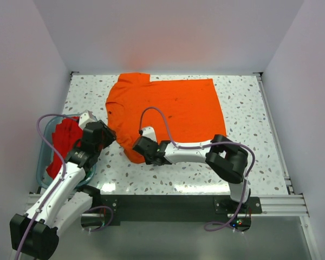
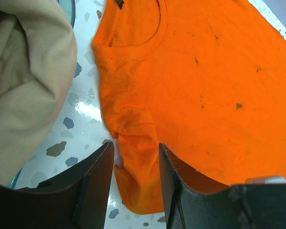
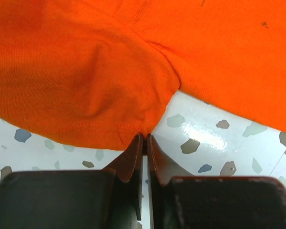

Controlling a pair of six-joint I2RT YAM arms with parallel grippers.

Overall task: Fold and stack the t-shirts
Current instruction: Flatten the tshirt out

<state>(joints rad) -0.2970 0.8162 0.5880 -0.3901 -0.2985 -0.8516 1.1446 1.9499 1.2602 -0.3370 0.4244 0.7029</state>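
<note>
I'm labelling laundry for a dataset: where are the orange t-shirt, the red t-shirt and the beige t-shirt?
orange t-shirt (image 1: 173,105), top external view, middle of its body.
red t-shirt (image 1: 63,144), top external view, middle of the bunched cloth.
beige t-shirt (image 2: 24,86), left wrist view, its bulging fold.

— Left arm (image 1: 62,181)?
— Stretched forward from its base, wrist angled down. Left gripper (image 2: 136,151) has its jaws parted.
— Right arm (image 1: 190,153)?
— Elbow folded, forearm swung low toward the left. Right gripper (image 3: 144,139) has its fingers pressed together, a bare slit between.
</note>
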